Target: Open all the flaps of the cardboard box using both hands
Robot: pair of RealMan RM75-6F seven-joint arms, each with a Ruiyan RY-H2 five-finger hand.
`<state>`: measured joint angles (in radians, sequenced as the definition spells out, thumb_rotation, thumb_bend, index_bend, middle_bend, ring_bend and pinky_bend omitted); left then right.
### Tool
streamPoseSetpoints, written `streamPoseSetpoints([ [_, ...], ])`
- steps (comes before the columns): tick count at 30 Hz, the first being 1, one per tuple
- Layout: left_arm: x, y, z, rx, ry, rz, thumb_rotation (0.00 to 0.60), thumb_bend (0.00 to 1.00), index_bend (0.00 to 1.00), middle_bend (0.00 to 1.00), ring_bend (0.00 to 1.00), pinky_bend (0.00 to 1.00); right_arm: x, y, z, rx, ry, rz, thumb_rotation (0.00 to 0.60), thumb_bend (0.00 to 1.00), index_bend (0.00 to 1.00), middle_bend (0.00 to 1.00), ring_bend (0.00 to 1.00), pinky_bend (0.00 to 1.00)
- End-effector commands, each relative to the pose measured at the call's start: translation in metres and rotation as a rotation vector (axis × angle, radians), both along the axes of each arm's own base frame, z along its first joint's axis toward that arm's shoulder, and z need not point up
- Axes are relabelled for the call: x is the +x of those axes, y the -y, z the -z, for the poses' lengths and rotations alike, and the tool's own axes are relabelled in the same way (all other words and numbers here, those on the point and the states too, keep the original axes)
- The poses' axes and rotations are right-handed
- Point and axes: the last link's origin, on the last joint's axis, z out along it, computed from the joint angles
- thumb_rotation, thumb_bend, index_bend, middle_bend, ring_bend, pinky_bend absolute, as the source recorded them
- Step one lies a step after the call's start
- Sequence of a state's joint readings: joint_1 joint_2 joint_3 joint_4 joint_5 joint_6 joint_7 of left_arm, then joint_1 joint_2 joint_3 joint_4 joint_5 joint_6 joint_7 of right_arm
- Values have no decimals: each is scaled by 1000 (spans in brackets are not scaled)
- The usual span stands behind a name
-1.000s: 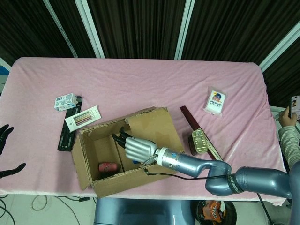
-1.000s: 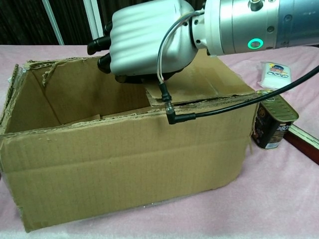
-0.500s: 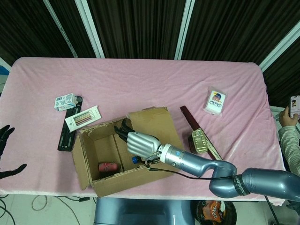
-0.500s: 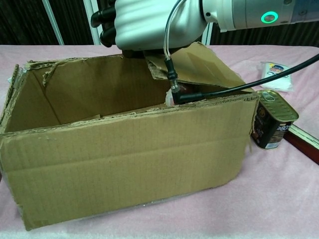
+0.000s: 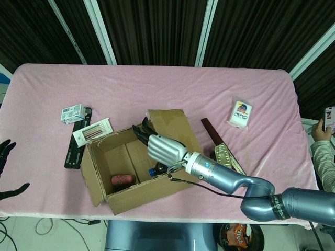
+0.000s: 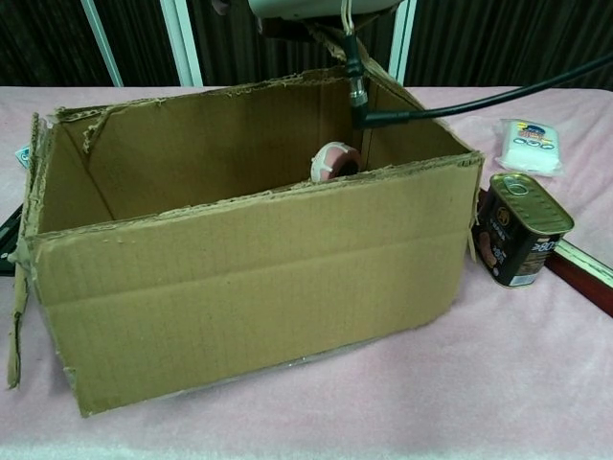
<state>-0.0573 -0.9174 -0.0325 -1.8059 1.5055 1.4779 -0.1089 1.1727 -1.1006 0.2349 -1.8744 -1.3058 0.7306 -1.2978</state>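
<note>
One corrugated, ragged-edged cardboard box point(image 5: 137, 167)

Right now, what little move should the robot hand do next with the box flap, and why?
Probably push the flap a little further outward, away from the box. The right hand is at its inner face, and the flap stands upright at the rim rather than folded back, so it isn't fully open. The left hand waits over the table's left end.
</note>
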Motion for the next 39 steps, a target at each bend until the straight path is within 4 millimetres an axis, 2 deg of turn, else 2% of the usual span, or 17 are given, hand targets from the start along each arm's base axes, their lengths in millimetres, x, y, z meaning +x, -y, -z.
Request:
streamPoseSetpoints([
  [1,0,0,0,-2,-2,1,600,98,0,0,0,29,0,1,-5,-19,-9,-2,600,457,546,155,51,217],
  [11,1,1,1,-8,-3,-3,600,98,0,0,0,29,-6,4,-16,-62,-28,15,600,361,471,143,43,217],
  [15,1,1,1,-8,-3,-1,600,98,0,0,0,29,-6,5,-20,-76,-32,9,600,354,430,137,43,217],
  [25,1,1,0,-7,0,1,600,99,0,0,0,29,-5,12,-35,-125,-44,8,600,307,230,102,35,217],
  [32,1,1,0,-6,1,0,600,98,0,0,0,29,-5,13,-43,-148,-59,4,600,267,181,92,32,217],
  [39,1,2,1,-13,0,-3,600,99,0,0,0,29,-10,17,-52,-180,-77,12,600,264,177,86,30,217],
])
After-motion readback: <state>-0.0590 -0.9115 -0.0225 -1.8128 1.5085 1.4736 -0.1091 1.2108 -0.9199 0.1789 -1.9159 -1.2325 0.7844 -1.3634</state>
